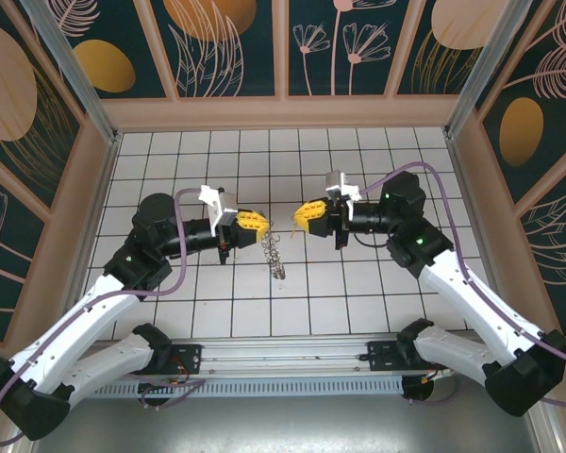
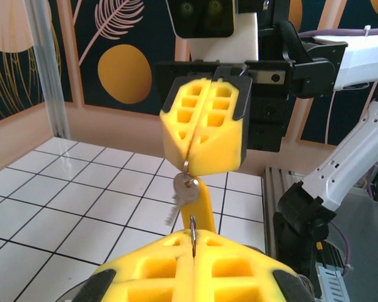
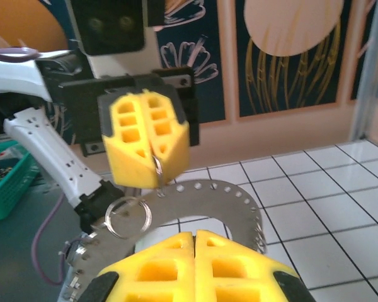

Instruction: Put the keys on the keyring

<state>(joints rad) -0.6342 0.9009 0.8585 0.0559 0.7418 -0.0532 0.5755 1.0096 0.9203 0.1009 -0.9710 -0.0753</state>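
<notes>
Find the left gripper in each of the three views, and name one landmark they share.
Top external: left gripper just left of centre, pointing right.
Left wrist: left gripper at bottom centre.
Right wrist: left gripper upper left of centre, facing the camera.
Shared landmark: white tiled table.

Top camera looks down from behind; wrist cameras face each other closely, seemingly sharing the table [image 1: 358, 293].

Both arms reach inward from their bases, elbows bent outward, forearms roughly level. The left tool [image 1: 260, 224] and right tool [image 1: 298, 220] face each other tip to tip, near but apart. Both tools are fully closed.
</notes>
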